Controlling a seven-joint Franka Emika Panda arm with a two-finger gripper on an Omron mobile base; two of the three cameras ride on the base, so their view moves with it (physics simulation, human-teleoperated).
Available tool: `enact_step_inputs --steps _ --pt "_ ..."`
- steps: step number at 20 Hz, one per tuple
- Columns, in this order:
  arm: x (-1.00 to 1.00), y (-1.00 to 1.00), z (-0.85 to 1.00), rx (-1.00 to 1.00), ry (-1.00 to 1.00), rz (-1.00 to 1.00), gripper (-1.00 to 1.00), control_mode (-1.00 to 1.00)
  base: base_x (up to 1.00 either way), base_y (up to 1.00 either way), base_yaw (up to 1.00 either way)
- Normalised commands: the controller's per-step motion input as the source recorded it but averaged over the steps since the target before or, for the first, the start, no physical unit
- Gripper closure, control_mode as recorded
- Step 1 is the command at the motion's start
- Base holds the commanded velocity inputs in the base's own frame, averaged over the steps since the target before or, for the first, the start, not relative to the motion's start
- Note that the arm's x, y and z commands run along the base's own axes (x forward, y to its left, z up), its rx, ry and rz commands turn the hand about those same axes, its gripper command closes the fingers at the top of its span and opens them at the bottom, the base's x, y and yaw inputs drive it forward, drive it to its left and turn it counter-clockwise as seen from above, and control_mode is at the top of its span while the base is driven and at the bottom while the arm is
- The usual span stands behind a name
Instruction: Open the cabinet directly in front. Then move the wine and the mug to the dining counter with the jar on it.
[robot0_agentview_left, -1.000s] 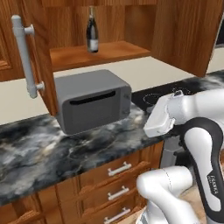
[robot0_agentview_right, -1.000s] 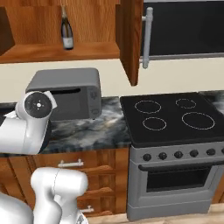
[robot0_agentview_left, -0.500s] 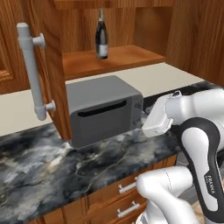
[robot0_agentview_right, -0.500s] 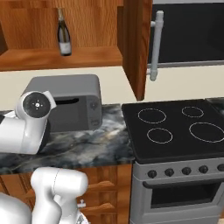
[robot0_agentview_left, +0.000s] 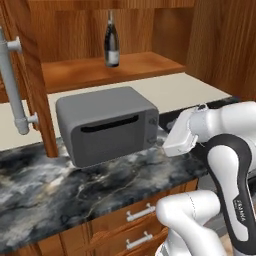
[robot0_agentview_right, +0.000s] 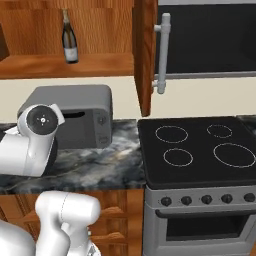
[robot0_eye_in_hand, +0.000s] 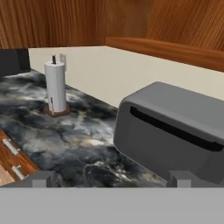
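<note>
**Open shelf above, bulky box below**

Cabinet (robot0_agentview_left: 100, 70) doors swung wide; bare shelf on both sides of the wine (robot0_agentview_left: 111, 42). Grey microwave (robot0_agentview_left: 107, 125) directly beneath, blocking the low approach. Bare marble worktop (robot0_agentview_left: 75, 192) in front; paper-towel roll (robot0_eye_in_hand: 56, 87) well aside.

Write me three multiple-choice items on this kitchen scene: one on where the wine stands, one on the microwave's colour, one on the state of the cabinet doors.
1. Where does the wine stand?
A. On the marble worktop
B. On the shelf inside the cabinet
C. On the stove

2. What colour is the microwave?
A. Grey
B. Red
C. White

3. What state are the cabinet doors in?
A. Both shut
B. Both swung open
C. Taken off

Answers:
1 B: in both base views the bottle stands upright on the wooden shelf, above the microwave.
2 A: its casing is plain grey in every view.
3 B: the left door and the right door stand edge-on with their bar handles outward, and the shelf is exposed.
</note>
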Motion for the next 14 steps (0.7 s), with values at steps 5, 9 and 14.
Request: enact_step_inputs --steps 5,9,14 --pt "0.0 0.0 0.0 0.0 0.0 0.0 -1.0 1.0 0.23 -0.22 0.25" --pt "0.0 0.0 0.0 0.0 0.0 0.0 -1.0 1.0 0.04 -0.04 0.14" --pt "0.0 0.0 0.0 0.0 0.0 0.0 -1.0 1.0 0.64 -0.03 0.0"
